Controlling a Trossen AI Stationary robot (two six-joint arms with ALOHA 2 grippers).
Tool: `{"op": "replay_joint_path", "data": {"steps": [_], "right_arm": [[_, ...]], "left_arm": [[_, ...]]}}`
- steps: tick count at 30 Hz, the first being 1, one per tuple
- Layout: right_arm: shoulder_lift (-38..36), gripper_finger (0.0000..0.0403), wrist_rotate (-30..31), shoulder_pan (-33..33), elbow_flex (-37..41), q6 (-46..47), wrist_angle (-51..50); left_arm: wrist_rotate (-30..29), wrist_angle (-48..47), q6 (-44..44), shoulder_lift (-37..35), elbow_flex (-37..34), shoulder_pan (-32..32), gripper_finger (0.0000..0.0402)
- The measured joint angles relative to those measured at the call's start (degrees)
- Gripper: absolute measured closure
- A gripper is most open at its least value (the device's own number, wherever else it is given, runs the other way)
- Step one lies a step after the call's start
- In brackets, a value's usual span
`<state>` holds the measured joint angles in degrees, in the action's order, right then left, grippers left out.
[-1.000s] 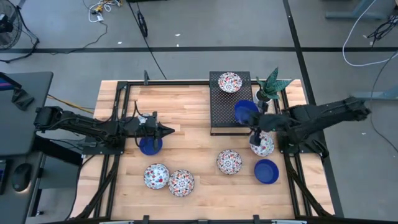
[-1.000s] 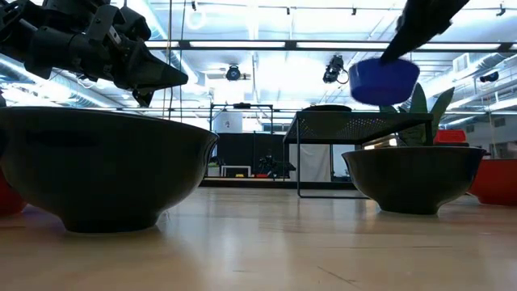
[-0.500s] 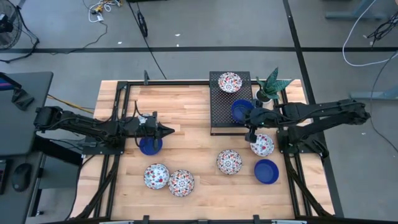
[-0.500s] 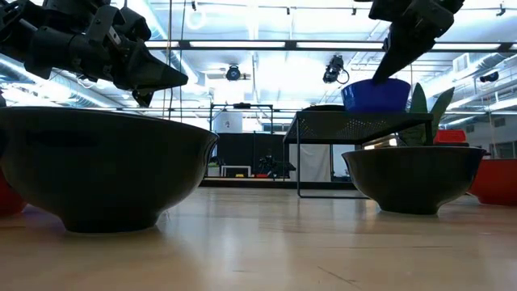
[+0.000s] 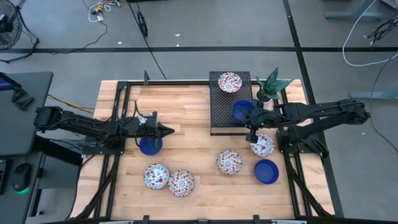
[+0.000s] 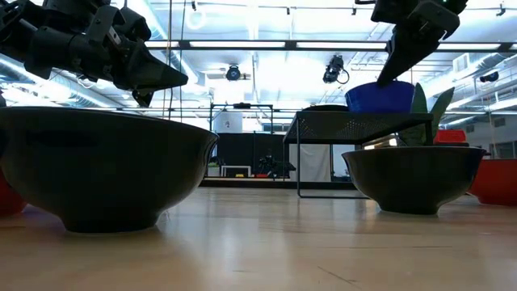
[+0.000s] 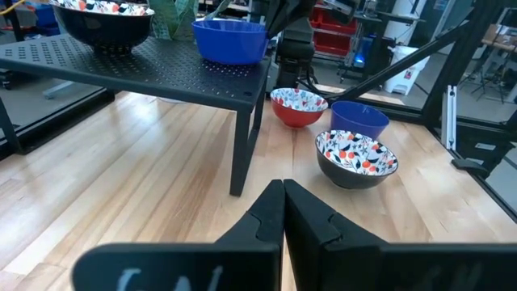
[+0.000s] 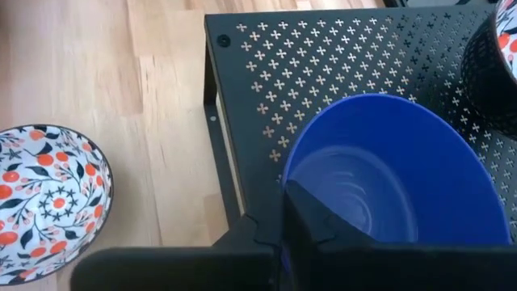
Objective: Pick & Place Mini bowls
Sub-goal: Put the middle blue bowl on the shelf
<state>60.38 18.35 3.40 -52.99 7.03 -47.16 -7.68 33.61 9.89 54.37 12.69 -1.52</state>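
A glossy blue mini bowl (image 5: 241,110) stands on the black perforated rack (image 5: 221,115) at the table's far side, with my right gripper (image 5: 250,121) shut on it. A floral bowl (image 5: 229,81) sits farther back on the same rack. More floral bowls rest on the wood (image 5: 262,144) (image 5: 229,162) (image 5: 156,176) (image 5: 181,182), as do two blue ones (image 5: 266,171) (image 5: 150,145). My left gripper (image 5: 170,130) hangs shut above the table beside the left blue bowl and touches nothing. My right gripper pinches the blue bowl's rim (image 8: 284,179) on the side facing the table's right and near edges, one finger inside the bowl and one outside. The fingers (image 6: 388,71) slant down from above and from the right. The bowl's base rests on the rack top (image 6: 355,115).
A small potted green plant (image 5: 271,87) stands just right of the rack, close to the right arm. The rack is raised on thin legs (image 7: 239,153). Near the middle of the wooden table (image 5: 186,112) sits a floral bowl.
My right gripper carried the blue bowl a little toward the table's left and down. The bowl went from hanging clear above the rack to sitting on its top. The left arm kept still.
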Motion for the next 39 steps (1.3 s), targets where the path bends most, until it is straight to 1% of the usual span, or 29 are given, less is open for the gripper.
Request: {"op": "replay_joint_path", "data": {"steps": [15,32,39], "right_arm": [[0.0,0.0397,0.0,-0.2,0.0,-2.1,-0.6],[1.1,0.0397,0.0,-4.9,0.0,-7.4,3.4],[1.1,0.0397,0.1,-6.4,0.0,-7.2,2.7]], "left_arm": [[0.0,-0.8,0.0,0.0,0.0,0.0,0.0392],[0.0,-0.9,0.0,0.0,0.0,0.0,0.0392],[0.0,-0.9,0.0,0.0,0.0,0.0,0.0392]]}}
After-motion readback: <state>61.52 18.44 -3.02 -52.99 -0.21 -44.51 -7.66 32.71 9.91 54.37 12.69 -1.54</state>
